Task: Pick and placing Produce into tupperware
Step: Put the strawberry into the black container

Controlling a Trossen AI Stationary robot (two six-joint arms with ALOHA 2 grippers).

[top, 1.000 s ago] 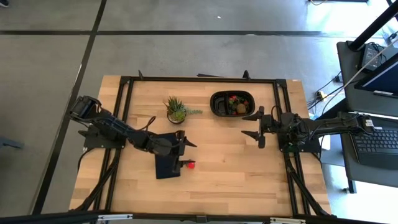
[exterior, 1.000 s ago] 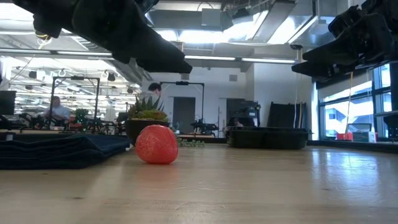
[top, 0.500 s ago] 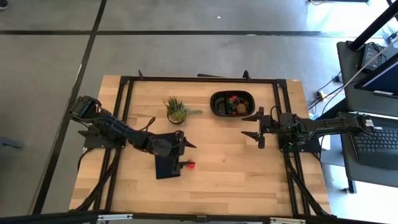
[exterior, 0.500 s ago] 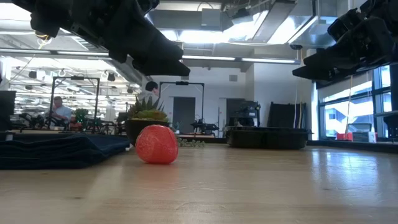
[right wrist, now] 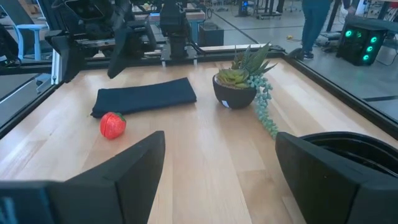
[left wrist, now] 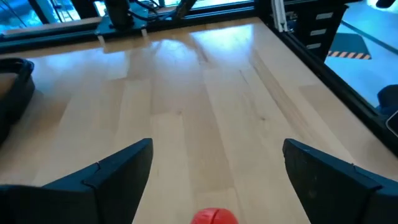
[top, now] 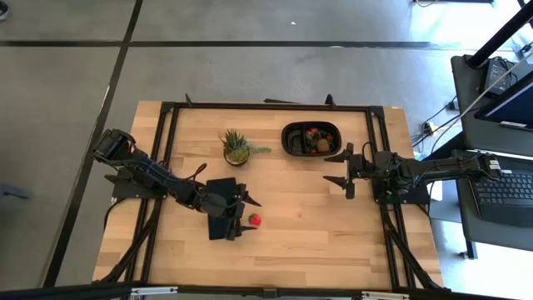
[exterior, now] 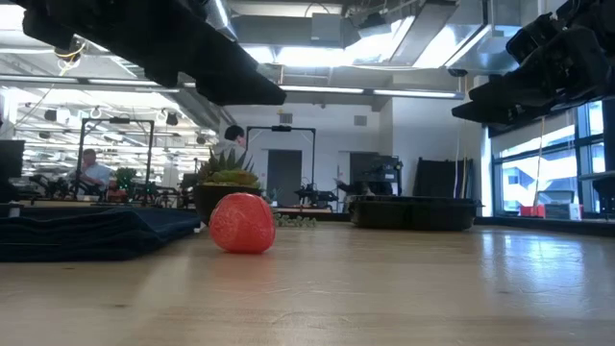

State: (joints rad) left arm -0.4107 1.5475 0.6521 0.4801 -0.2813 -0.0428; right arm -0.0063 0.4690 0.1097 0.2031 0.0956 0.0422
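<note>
Left gripper (top: pixel 242 212) sits over the middle of the table with its fingers (left wrist: pixel 118 171) spread wide and nothing between them; the red strawberry (top: pixel 255 219) lies on the bare wood below the fingertips, apart from both, and in the left wrist view only its top edge (left wrist: pixel 214 216) shows, centred in the gap between the two fingers. From the low view the strawberry (exterior: pixel 241 223) rests on the tabletop with the left arm above it, no contact. The flat dark pad (top: pixel 221 218) lies directly under the left gripper and wrist, the strawberry just beside its edge. Right gripper (top: pixel 341 172) hangs well away from the strawberry, fingers parted wide and empty, with the black oval tupperware (top: pixel 291 131) near it on the far side, toward the back edge of the table; red and brownish produce pieces (top: pixel 316 140) already lie inside the container. The potted plant (top: pixel 236 147) stands beyond the left gripper, between it and the back rail, beside the tupperware but apart from it. In the right wrist view the tupperware rim (right wrist: pixel 348 149) shows close by the right fingers, the plant (right wrist: pixel 239 82), pad (right wrist: pixel 145 96) and strawberry (right wrist: pixel 112 124) farther off
</note>
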